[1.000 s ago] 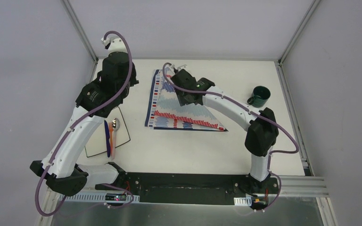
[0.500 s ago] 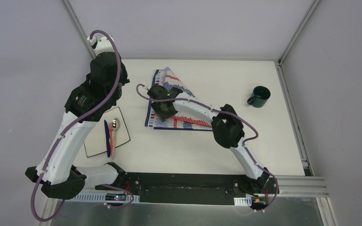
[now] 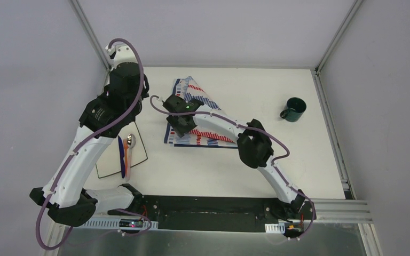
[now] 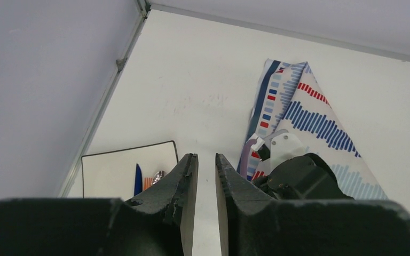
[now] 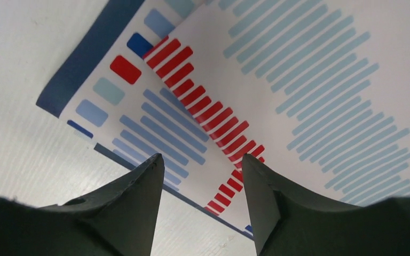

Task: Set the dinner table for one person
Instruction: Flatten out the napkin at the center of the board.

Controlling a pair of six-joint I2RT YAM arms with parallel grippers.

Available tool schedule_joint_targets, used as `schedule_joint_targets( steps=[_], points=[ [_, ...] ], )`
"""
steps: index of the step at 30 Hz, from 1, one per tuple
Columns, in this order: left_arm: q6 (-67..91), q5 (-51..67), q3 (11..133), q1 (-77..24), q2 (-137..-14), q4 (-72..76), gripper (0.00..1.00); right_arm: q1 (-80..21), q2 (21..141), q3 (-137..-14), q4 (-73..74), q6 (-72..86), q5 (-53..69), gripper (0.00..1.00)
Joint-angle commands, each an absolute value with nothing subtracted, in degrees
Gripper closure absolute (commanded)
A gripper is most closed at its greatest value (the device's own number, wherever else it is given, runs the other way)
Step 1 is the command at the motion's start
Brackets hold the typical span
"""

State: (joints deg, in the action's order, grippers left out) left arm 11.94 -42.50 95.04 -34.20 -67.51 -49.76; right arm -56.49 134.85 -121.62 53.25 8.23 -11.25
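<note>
The dinner table [image 3: 256, 90] is a matte-white top with grey rails. A striped red-blue-white cloth [image 3: 202, 97] lies folded on it at the far centre. My right gripper [image 3: 179, 124] is open and empty, low over the cloth's left edge. In the right wrist view [image 5: 203, 160] both fingertips hang over the cloth [image 5: 299, 80]. My left gripper [image 4: 206, 156] is held high at the far left, empty, jaws a narrow gap apart. Under it lies a white square plate [image 4: 112, 170], and to the right of it the cloth.
The white square plate [image 3: 109, 165] lies at the near left with a blue knife [image 3: 121, 154], an orange fork [image 3: 128, 160] and a spoon [image 3: 131, 141] on it. A dark green mug [image 3: 293, 109] stands at the far right. Grey walls close in the far side and both sides.
My right arm swung left, from over the cloth's middle to its left edge. The cloth looks unchanged, its right tip now hidden by my right arm. My left arm shifted slightly.
</note>
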Motion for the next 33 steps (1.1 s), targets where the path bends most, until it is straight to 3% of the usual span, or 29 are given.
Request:
schedule_joint_targets(
  steps=[1,17,33],
  points=[
    [10.22,-45.77,92.38,-34.89,-64.87,-46.71,0.8,-56.6,137.33,-127.5,54.48,4.97,-15.67,0.41],
    [9.73,-47.82,87.54,-34.89,-63.37,-43.67,0.81,-60.47,141.38,-127.43,58.8,-6.15,-30.15,0.41],
    [9.58,-50.67,80.51,-34.89,-58.51,-40.11,0.84,-63.97,148.0,-119.82,52.71,-10.52,-44.22,0.41]
  ],
)
